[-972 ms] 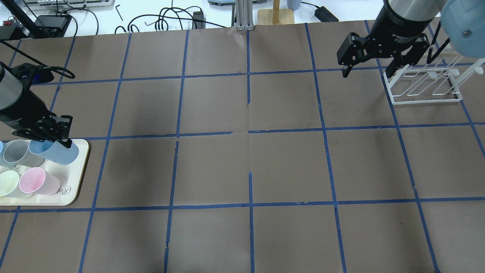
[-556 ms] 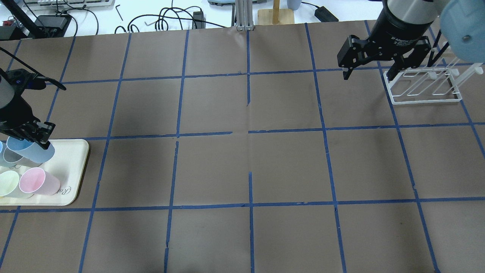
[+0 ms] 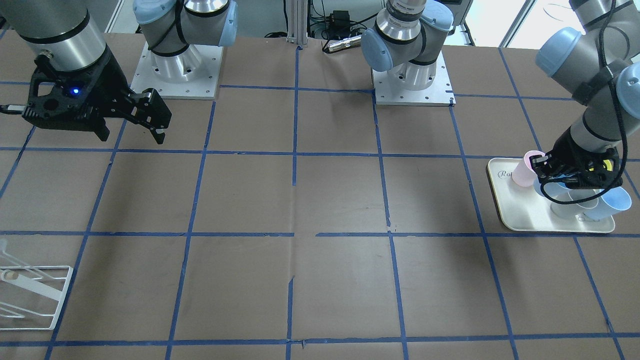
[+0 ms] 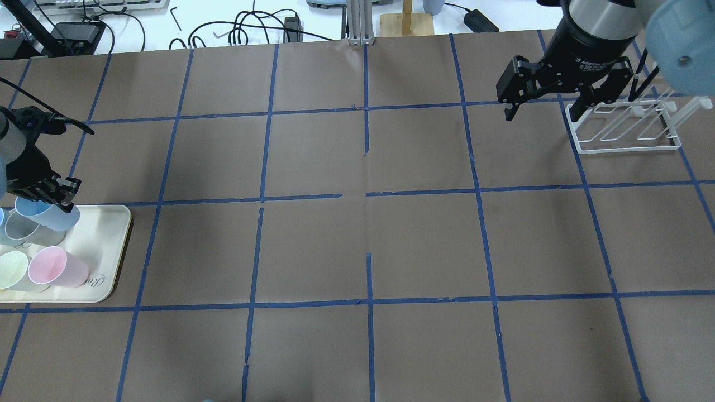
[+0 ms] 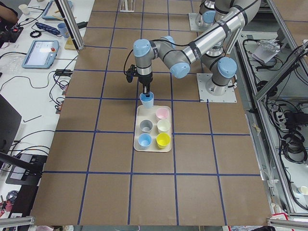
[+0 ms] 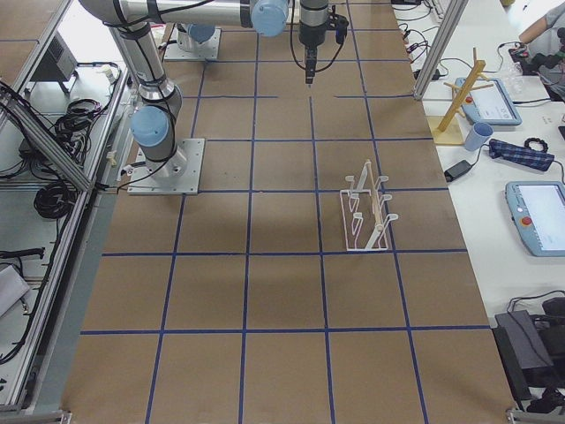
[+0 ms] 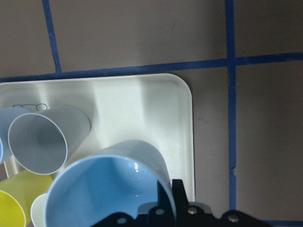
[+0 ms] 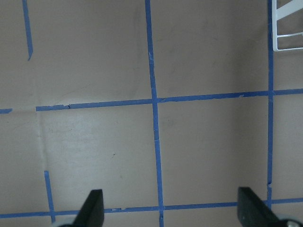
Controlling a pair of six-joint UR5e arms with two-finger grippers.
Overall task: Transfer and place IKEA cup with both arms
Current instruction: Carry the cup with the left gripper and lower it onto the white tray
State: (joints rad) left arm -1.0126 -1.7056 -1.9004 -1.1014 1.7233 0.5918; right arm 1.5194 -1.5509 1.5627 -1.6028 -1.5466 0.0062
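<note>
My left gripper is shut on the rim of the light-blue IKEA cup. It holds the cup tilted over the far corner of the cream tray. The cup also shows in the front view, the left view and the left wrist view, where it fills the bottom of the frame. A second light-blue cup stands on the tray. My right gripper is open and empty above the table at the far right, also in the front view and the right wrist view.
The tray also holds a grey cup, a pink cup, a pale green cup and a yellow cup. A white wire rack stands just right of my right gripper. Cables and gear lie beyond the table's far edge.
My left gripper has moved left with the light-blue cup, from over the tray's inner edge to its far corner. The right gripper has hardly shifted.
</note>
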